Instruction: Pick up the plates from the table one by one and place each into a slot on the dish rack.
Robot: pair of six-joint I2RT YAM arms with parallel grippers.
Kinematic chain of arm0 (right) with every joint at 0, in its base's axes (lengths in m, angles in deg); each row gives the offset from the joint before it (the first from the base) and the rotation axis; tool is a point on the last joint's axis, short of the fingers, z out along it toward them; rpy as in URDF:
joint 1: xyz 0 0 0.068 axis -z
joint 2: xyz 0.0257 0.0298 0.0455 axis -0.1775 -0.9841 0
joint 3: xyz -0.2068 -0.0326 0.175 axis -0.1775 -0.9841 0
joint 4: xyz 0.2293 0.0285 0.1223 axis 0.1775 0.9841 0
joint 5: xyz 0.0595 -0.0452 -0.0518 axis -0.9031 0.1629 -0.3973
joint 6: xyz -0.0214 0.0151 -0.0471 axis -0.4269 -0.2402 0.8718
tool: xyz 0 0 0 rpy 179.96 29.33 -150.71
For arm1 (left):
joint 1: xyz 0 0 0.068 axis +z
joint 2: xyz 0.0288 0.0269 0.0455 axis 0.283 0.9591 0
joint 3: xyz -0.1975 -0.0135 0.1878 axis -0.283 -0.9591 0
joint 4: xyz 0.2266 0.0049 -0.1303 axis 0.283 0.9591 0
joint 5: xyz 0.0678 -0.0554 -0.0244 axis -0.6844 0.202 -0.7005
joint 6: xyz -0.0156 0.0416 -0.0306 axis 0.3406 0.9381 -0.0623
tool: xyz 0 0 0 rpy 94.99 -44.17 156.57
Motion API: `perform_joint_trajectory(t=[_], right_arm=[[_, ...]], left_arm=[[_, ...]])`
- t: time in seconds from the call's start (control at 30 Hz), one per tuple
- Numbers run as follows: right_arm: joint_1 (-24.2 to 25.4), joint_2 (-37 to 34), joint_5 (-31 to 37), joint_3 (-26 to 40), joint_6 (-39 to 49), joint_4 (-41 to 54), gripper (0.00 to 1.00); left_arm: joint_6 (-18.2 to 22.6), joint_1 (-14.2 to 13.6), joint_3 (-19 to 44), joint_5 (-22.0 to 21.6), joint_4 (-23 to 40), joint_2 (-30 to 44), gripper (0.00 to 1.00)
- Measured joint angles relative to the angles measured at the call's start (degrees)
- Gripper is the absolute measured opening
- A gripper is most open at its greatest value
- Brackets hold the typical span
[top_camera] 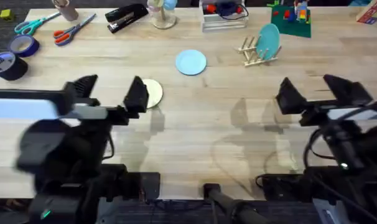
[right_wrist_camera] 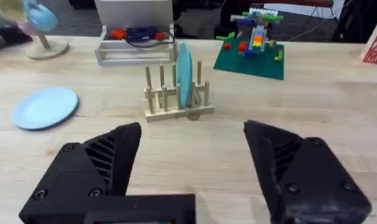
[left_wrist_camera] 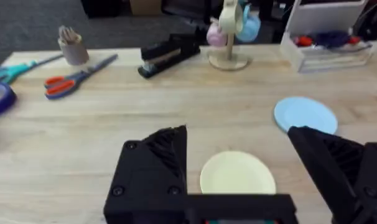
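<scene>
Closing in on the small round pale cream-yellow plastic plate (left_wrist_camera: 237, 174), flat on the wooden tabletop (top_camera: 201, 124) between the spread-open left gripper (left_wrist_camera: 251, 168) fingers.
Best lowered squarely, pinching one rim edge; right gripper (right_wrist_camera: 195, 168) gaping empty, facing pale wooden peg dish rack (right_wrist_camera: 176, 99).

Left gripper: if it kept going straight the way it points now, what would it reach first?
The cream-yellow plate. It lies flat on the table directly ahead of the open left gripper, framed between its fingers. The light blue plate sits farther on and off to one side, though depth is hard to judge.
</scene>
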Motion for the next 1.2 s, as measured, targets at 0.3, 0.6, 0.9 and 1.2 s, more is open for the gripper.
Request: perform_joint_trajectory(t=[0.3,0.6,0.9,1.2], right_arm=[[0.0,-2.0,0.0,16.7,0.9,16.9,0.992],[0.0,-19.0,0.0,35.8,1.7,30.5,0.992],[0.0,-40.7,-1.4,55.4,2.0,40.3,0.992],[0.0,-58.1,-3.5,70.0,2.1,52.0,0.991]], left_arm=[[0.1,0.0,19.7,0.0,13.6,4.3,0.993],[0.2,0.0,41.5,0.0,27.8,25.1,0.993],[0.2,0.0,65.0,0.0,43.3,48.3,0.993],[0.2,0.0,81.9,0.0,55.6,66.0,0.993]])
